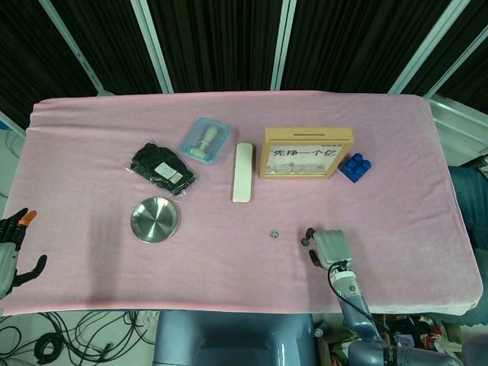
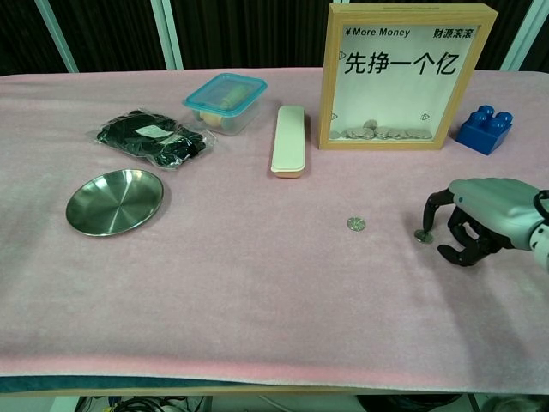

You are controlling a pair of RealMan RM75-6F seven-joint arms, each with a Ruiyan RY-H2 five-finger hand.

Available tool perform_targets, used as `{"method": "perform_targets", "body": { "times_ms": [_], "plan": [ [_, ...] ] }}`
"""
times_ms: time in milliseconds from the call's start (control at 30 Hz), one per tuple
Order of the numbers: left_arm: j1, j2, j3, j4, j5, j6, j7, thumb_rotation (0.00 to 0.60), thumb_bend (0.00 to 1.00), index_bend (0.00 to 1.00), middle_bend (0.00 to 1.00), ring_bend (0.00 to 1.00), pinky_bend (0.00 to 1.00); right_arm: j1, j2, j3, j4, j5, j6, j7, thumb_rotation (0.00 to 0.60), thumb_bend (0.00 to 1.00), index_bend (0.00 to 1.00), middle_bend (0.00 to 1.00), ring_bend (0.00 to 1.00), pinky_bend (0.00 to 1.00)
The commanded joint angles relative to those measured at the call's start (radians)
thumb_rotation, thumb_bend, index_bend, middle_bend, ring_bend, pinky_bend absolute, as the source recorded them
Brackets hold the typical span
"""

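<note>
A pink, softly napped cloth covers a long table. Near its right front edge, the right hand, grey-shelled with black curled fingers, arches over the cloth. One fingertip comes down on or just beside a small round silver coin lying flat; the coin is not lifted, and whether the tip truly touches it cannot be told. The hand holds nothing, its fingers bent like a claw but apart.

A second flat coin lies near, to the left of the first, on bare cloth.

Behind them stands an upright wooden-framed money box with a clear front, printed lettering and a shallow heap of coins inside. A blue studded plastic brick sits to its right. To its left lie a long cream rounded case, a clear lidded tub with a teal rim, a glossy bag of black bits and a shiny round steel dish.

The left hand, dark, fingers spread and empty, hangs off the table's left front corner.
</note>
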Motion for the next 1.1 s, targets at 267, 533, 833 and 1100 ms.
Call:
{"method": "perform_targets", "body": {
  "times_ms": [267, 533, 833, 1100],
  "plan": [
    [-0.001, 0.000, 0.000, 0.000, -0.001, -0.001, 0.000, 0.600, 0.37, 0.05, 0.00, 0.00, 0.00, 0.000, -0.005, 0.003, -0.003, -0.010, 0.007, -0.001, 0.600, 0.35, 0.40, 0.81, 0.88, 0.92],
    [0.000, 0.000, -0.001, 0.000, -0.002, -0.001, 0.000, 0.600, 0.37, 0.05, 0.00, 0.00, 0.00, 0.000, -0.010, 0.001, -0.004, -0.013, 0.003, 0.000, 0.600, 0.35, 0.40, 0.81, 0.87, 0.92],
    [0.000, 0.000, -0.002, -0.001, -0.004, -0.001, 0.000, 0.600, 0.37, 0.05, 0.00, 0.00, 0.00, 0.000, -0.018, 0.002, 0.006, -0.009, -0.002, -0.001, 0.600, 0.35, 0.40, 0.81, 0.87, 0.92],
    [0.000, 0.000, -0.002, -0.001, -0.006, -0.002, 0.002, 0.600, 0.37, 0.05, 0.00, 0.00, 0.00, 0.000, -0.020, 0.005, 0.011, -0.012, -0.003, 0.004, 0.600, 0.35, 0.40, 0.81, 0.87, 0.92]
  ]
}}
